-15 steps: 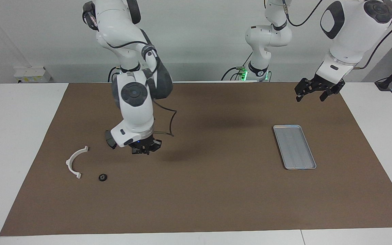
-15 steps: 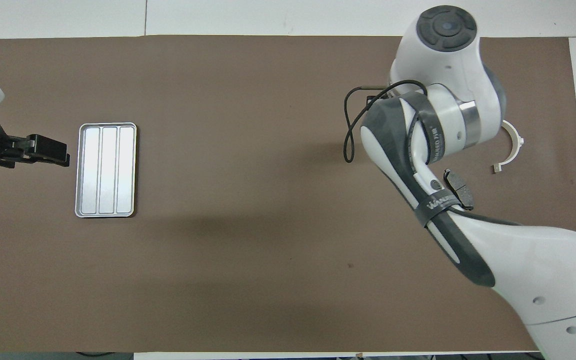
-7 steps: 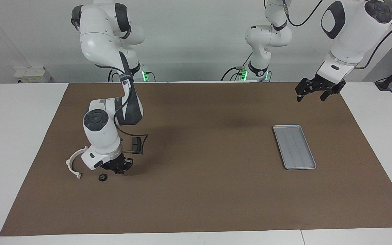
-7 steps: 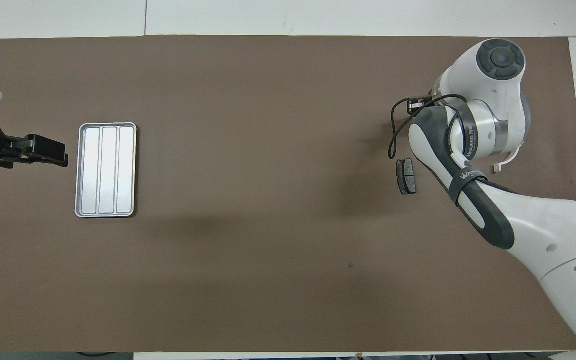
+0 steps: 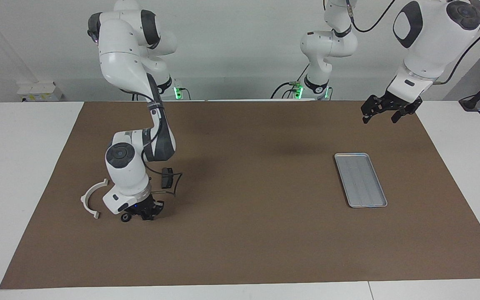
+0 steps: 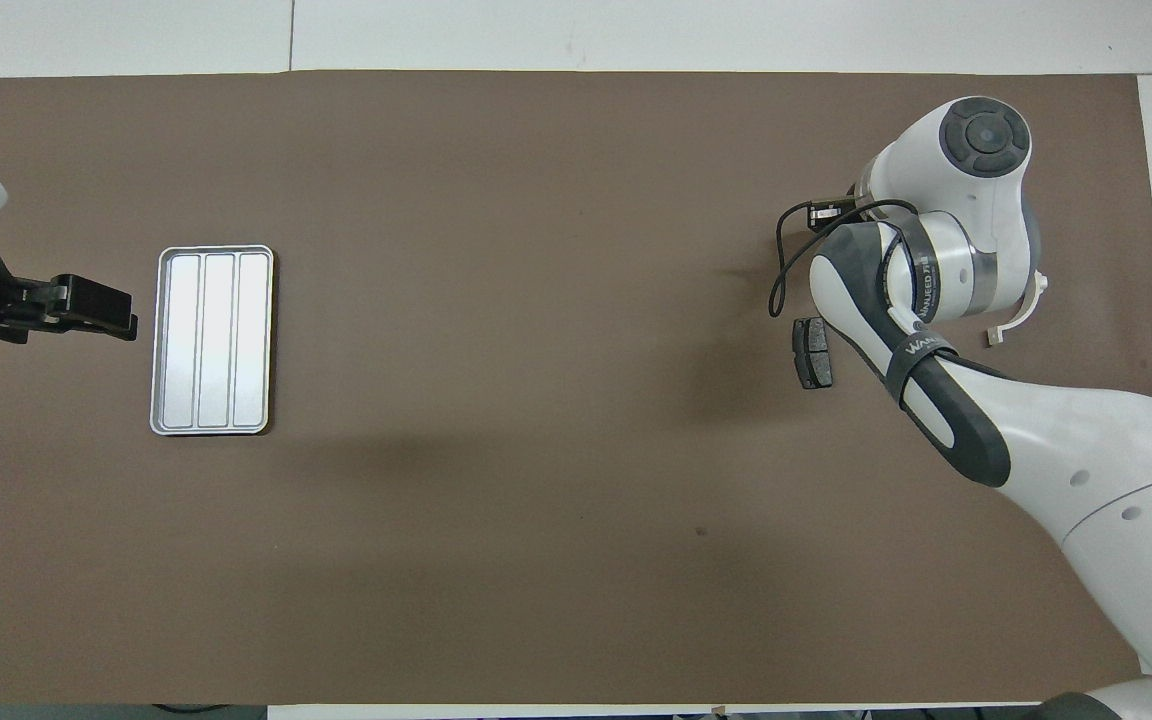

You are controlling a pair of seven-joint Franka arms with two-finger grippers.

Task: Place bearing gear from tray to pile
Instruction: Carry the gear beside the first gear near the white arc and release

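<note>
The bearing gear (image 5: 126, 217), a small black round part, lies on the mat next to the white half-ring bracket (image 5: 84, 199), farther from the robots than it. My right gripper (image 5: 147, 213) is down close to the mat right beside the gear; the overhead view hides the gear under the arm but shows part of the gripper. One dark brake pad (image 5: 166, 177) lies nearer to the robots; it also shows in the overhead view (image 6: 813, 352). The silver tray (image 5: 361, 180) lies toward the left arm's end with nothing showing in it. My left gripper (image 5: 381, 118) hangs open in the air beside the tray, waiting.
A brown mat (image 5: 256, 233) covers the white table. The bracket's end (image 6: 992, 337) sticks out from under the right arm in the overhead view. The tray (image 6: 211, 340) and left gripper (image 6: 126, 318) sit at the left arm's end there.
My right arm has swung toward its own end of the table and lowered its gripper to beside the gear. The gear, the bracket, the tray and the left arm have not moved.
</note>
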